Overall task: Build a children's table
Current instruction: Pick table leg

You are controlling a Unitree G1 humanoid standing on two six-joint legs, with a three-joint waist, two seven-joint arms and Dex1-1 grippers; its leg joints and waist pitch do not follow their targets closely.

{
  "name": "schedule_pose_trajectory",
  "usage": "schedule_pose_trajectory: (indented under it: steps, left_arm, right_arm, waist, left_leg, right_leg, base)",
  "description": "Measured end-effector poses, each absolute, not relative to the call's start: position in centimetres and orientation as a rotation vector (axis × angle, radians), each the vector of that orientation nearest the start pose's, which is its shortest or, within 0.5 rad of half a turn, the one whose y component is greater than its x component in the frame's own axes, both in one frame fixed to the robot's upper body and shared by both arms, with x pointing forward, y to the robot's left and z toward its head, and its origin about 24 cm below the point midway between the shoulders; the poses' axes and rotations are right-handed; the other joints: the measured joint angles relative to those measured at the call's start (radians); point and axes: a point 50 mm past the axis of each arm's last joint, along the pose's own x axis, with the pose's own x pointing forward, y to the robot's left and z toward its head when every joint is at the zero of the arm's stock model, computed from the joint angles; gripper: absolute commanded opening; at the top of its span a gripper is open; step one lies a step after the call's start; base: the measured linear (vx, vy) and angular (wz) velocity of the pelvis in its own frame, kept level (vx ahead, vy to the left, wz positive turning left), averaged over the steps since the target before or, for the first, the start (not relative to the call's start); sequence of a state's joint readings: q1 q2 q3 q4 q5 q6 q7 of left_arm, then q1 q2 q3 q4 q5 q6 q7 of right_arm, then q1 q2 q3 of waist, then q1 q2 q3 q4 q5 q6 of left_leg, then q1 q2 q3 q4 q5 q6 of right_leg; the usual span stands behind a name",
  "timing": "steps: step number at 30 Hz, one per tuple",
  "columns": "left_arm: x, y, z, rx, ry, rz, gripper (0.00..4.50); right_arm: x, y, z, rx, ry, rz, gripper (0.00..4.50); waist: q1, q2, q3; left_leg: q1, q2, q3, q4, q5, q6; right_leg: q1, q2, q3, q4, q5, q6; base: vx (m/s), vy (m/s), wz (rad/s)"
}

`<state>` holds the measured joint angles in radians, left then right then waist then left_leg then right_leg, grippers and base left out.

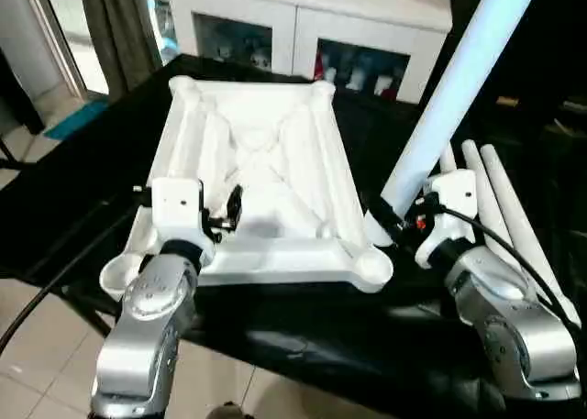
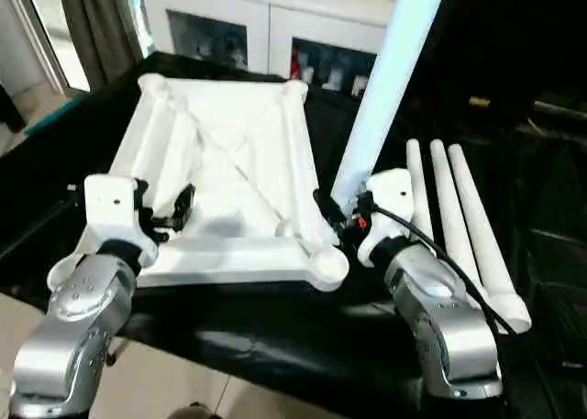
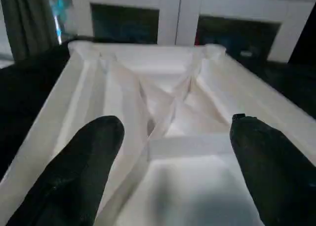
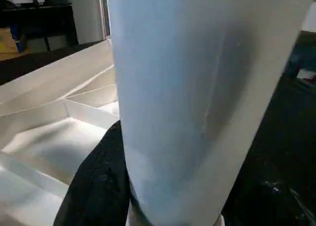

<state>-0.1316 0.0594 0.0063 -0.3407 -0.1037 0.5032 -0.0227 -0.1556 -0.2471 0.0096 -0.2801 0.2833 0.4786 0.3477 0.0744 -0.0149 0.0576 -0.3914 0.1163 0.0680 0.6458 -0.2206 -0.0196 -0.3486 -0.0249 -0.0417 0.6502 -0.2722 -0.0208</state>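
Fingers of the left hand (image 3: 168, 181) stand wide apart and hold nothing; in the left wrist view the two black fingers (image 3: 74, 176) flank the ribbed hollow of the white plastic rectangular tabletop (image 1: 266, 162) without visibly touching it. That tabletop lies upside down on the black worktop (image 1: 83, 190), its ribbed underside facing up and its rounded corner sockets showing, the near right socket (image 1: 373, 265) just beside the right hand. From the head views, the left hand hovers over the tabletop's near left part, close above the near rim.

The right hand (image 1: 396, 219) is about half closed on a long white tubular leg (image 1: 459, 80), which it holds near the lower end. The leg rises steeply and leans up and away to the right, its top going out of the picture. In the right wrist view one black finger (image 4: 98, 181) presses against the leg's side, with the tabletop's ribs behind it. The leg's lower end sits just beside the near right socket; whether it touches it I cannot tell.

Three more white tubular legs (image 2: 459, 217) lie side by side on the worktop, to the right of the right hand. A white glass-door cabinet (image 1: 303, 25) stands behind the worktop.
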Motion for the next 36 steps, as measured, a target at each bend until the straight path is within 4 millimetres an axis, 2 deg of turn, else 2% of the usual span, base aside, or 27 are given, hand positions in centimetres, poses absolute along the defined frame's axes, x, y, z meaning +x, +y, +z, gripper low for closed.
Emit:
schedule_pose_trajectory:
  steps: [2,3,4,5,6,7,8,10,13,21,23,24,25,27,28,29,30,31,32,33,34,35,36]
  left_arm:
    - [27.0,14.8,10.5,-0.043,0.038,-0.074,4.01]
    - [27.0,14.8,10.4,-0.040,0.045,-0.080,4.01]
    - [27.0,14.8,10.3,-0.036,0.049,-0.094,4.01]
    - [27.2,14.3,10.2,-0.037,0.056,-0.136,4.01]
    - [27.3,13.7,10.2,-0.035,0.058,-0.175,4.01]
    - [27.3,13.4,10.2,-0.026,0.059,-0.205,4.01]
    - [27.3,13.3,10.3,-0.004,0.058,-0.233,4.01]
    - [27.5,13.6,10.3,0.029,0.064,-0.269,4.01]
    - [28.1,14.0,9.9,0.054,0.090,-0.297,4.01]
    - [28.4,14.2,10.1,0.112,0.069,-0.245,4.01]
    - [28.4,14.1,10.1,0.111,0.066,-0.235,4.01]
    - [28.4,14.0,10.1,0.107,0.065,-0.233,4.01]
    - [28.4,14.0,10.1,0.105,0.065,-0.228,4.01]
    - [28.5,14.2,10.1,0.091,0.062,-0.205,4.01]
    - [28.5,14.3,10.1,0.066,0.061,-0.186,4.01]
    - [28.5,14.3,10.1,0.036,0.060,-0.161,4.01]
    - [28.5,14.2,10.1,0.013,0.063,-0.152,4.01]
    - [28.4,13.8,9.9,0.001,0.069,-0.160,4.01]
    - [28.4,13.6,10.0,0.001,0.068,-0.165,4.01]
    - [28.5,13.7,10.0,0.006,0.066,-0.163,4.01]
    - [28.4,13.8,10.1,0.004,0.062,-0.160,4.01]
    - [28.4,14.4,10.1,-0.008,0.063,-0.143,4.01]
    - [28.3,14.7,10.0,-0.021,0.067,-0.132,4.01]
  right_arm:
    - [26.9,-14.8,10.5,0.016,0.059,0.482,1.90]
    - [26.9,-14.9,10.5,0.015,0.059,0.480,1.90]
    - [27.0,-15.0,10.5,0.014,0.060,0.478,1.90]
    - [27.0,-15.3,10.4,0.010,0.066,0.468,1.90]
    - [27.0,-15.5,10.5,0.008,0.067,0.460,1.90]
    - [27.1,-15.6,10.5,0.010,0.065,0.457,1.90]
    - [27.1,-15.4,10.6,0.015,0.062,0.460,1.90]
    - [27.3,-15.3,10.7,0.019,0.057,0.463,1.90]
    - [27.7,-15.1,10.9,0.015,0.053,0.471,1.90]
    - [27.7,-14.5,11.0,0.005,0.044,0.475,1.90]
    - [27.8,-14.1,10.8,0.020,0.045,0.476,1.90]
    - [27.8,-13.9,10.7,0.032,0.048,0.476,1.90]
    - [27.8,-13.8,10.5,0.039,0.053,0.476,1.90]
    - [27.8,-13.7,10.5,0.045,0.052,0.464,1.90]
    - [27.8,-13.7,10.5,0.048,0.052,0.458,1.90]
    - [27.8,-13.9,10.5,0.053,0.052,0.447,1.90]
    - [27.8,-14.3,10.3,0.057,0.058,0.427,1.90]
    - [27.7,-14.7,10.1,0.059,0.068,0.406,1.90]
    - [27.7,-15.1,10.1,0.058,0.067,0.392,1.90]
    - [27.7,-15.3,10.2,0.057,0.065,0.386,1.90]
    - [27.7,-15.3,10.2,0.059,0.064,0.382,1.90]
    - [27.7,-15.3,10.1,0.062,0.067,0.383,1.90]
    - [27.7,-15.0,10.1,0.064,0.068,0.394,1.90]
  waist:
    - [-0.017,-0.002,-0.001]
    - [-0.025,-0.006,-0.001]
    - [-0.019,-0.015,0.003]
    - [-0.009,-0.022,0.007]
    - [0.003,-0.024,0.008]
    - [0.012,-0.024,0.008]
    - [0.019,-0.023,0.007]
    - [0.022,-0.022,0.006]
    - [0.024,-0.018,0.004]
    - [0.028,-0.017,0.004]
    - [0.022,-0.010,0.004]
    - [0.015,-0.006,0.005]
    - [0.010,-0.003,0.005]
    - [0.006,-0.005,0.003]
    - [0.004,-0.009,0.002]
    - [0.005,-0.018,-0.001]
    - [0.017,-0.023,0.000]
    - [0.025,-0.029,0.000]
    - [0.029,-0.031,-0.001]
    - [0.032,-0.026,-0.003]
    - [0.037,-0.010,-0.007]
    - [0.043,-0.001,-0.007]
    - [0.043,0.006,-0.008]
  left_leg:
    - [0.002,0.013,0.000,-0.001,0.007,-0.005]
    - [0.001,0.019,0.004,-0.004,0.014,-0.004]
    - [0.001,0.022,0.017,-0.011,0.015,0.001]
    - [0.010,0.026,0.032,-0.022,0.015,0.003]
    - [0.013,0.031,0.035,-0.029,0.017,0.000]
    - [0.016,0.036,0.036,-0.035,0.024,-0.013]
    - [0.020,0.044,0.039,-0.047,0.036,-0.042]
    - [0.019,0.052,0.048,-0.054,0.046,-0.058]
    - [0.016,0.056,0.054,-0.054,0.049,-0.055]
    - [0.010,0.056,0.065,-0.052,0.052,-0.048]
    - [0.010,0.064,0.061,-0.052,0.052,-0.048]
    - [0.010,0.071,0.059,-0.052,0.052,-0.048]
    - [0.010,0.080,0.057,-0.051,0.054,-0.049]
    - [0.009,0.097,0.055,-0.051,0.065,-0.056]
    - [0.008,0.104,0.056,-0.050,0.069,-0.060]
    - [0.000,0.105,0.062,-0.046,0.070,-0.036]
    - [-0.019,0.096,0.066,0.013,0.035,0.025]
    - [-0.025,0.073,0.070,0.060,0.019,0.049]
    - [-0.014,0.030,0.073,0.054,0.017,0.046]
    - [0.001,0.003,0.075,0.021,0.016,0.045]
    - [0.010,-0.009,0.073,-0.004,0.004,0.041]
    - [0.008,0.000,0.054,-0.013,0.008,0.023]
    - [0.009,0.013,0.051,-0.015,0.013,0.016]
  right_leg:
    - [0.000,0.000,-0.015,0.011,-0.003,-0.011]
    - [0.002,0.001,-0.019,0.014,-0.001,-0.011]
    - [0.000,0.000,-0.020,0.012,0.002,-0.013]
    - [-0.002,-0.001,-0.020,0.012,0.002,-0.007]
    - [-0.004,0.000,-0.021,0.013,0.004,-0.006]
    - [-0.006,0.000,-0.025,0.013,0.004,-0.005]
    - [-0.008,0.001,-0.031,0.013,0.004,-0.005]
    - [-0.013,0.001,-0.033,0.010,0.008,-0.006]
    - [-0.015,0.001,-0.031,-0.004,0.027,-0.010]
    - [-0.016,-0.001,-0.027,-0.014,0.034,-0.012]
    - [-0.013,0.003,-0.033,-0.018,0.036,-0.015]
    - [-0.011,0.004,-0.043,-0.019,0.036,-0.019]
    - [-0.016,0.003,-0.054,-0.010,0.032,-0.026]
    - [-0.028,-0.001,-0.053,0.033,0.008,-0.059]
    - [-0.034,-0.002,-0.052,0.039,0.002,-0.062]
    - [-0.036,0.006,-0.055,0.042,0.001,-0.057]
    - [-0.038,0.008,-0.056,0.041,0.003,-0.059]
    - [-0.037,0.007,-0.054,0.037,0.006,-0.063]
    - [-0.036,0.008,-0.054,0.026,0.014,-0.046]
    - [-0.036,0.017,-0.056,0.018,0.019,-0.040]
    - [-0.036,0.032,-0.064,0.009,0.025,-0.034]
    - [-0.031,0.041,-0.082,-0.008,0.034,-0.020]
    - [-0.028,0.042,-0.098,-0.019,0.040,-0.011]
  base:
    - [-0.072,-0.104,0.05]
    - [-0.074,-0.123,0.04]
    - [-0.084,-0.133,0.00]
    - [-0.089,-0.125,-0.08]
    - [-0.089,-0.125,-0.08]
    - [-0.068,-0.085,-0.14]
    - [0.000,0.000,0.00]
    - [0.000,0.000,0.00]
    - [0.000,0.000,0.00]
    - [0.000,0.000,0.00]
    - [0.000,0.000,0.00]
    - [0.000,0.000,0.00]
    - [-0.006,-0.087,0.05]
    - [-0.012,-0.138,0.04]
    - [-0.025,-0.191,0.00]
    - [-0.033,-0.216,0.00]
    - [-0.033,-0.216,0.00]
    - [-0.043,-0.202,-0.01]
    - [-0.056,-0.167,-0.01]
    - [-0.056,-0.167,-0.01]
    - [-0.055,-0.109,0.01]
    - [-0.050,-0.073,-0.02]
    - [-0.050,-0.073,-0.02]
